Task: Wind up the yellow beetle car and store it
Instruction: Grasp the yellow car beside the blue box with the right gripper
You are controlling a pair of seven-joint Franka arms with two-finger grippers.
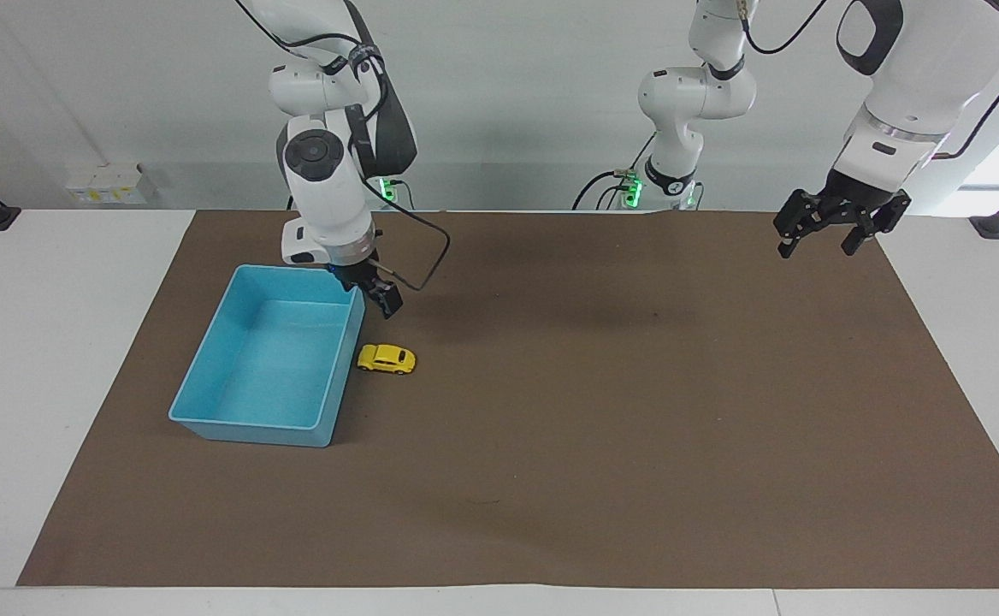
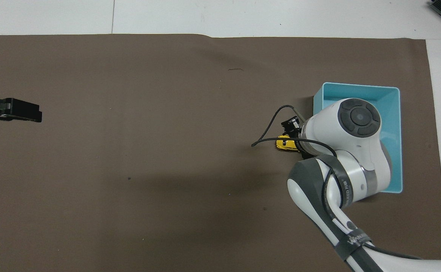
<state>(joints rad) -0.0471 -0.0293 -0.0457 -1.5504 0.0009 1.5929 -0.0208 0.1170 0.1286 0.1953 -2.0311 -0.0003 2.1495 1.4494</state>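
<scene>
- The car (image 1: 387, 358) is seen on the mat just beside the bin (image 1: 209, 409), ungripped; winding and storing are judged undone.
- The right gripper (image 1: 377, 295) is held spread above the car.
- The left gripper (image 1: 833, 224) is kept spread, waiting.

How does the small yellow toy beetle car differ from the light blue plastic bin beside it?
The small yellow toy beetle car is far smaller than the light blue plastic bin. The car is rounded and closed, with dark wheels; the bin is a rectangular open box, with nothing in it. Both rest on the brown mat, side by side.
</scene>
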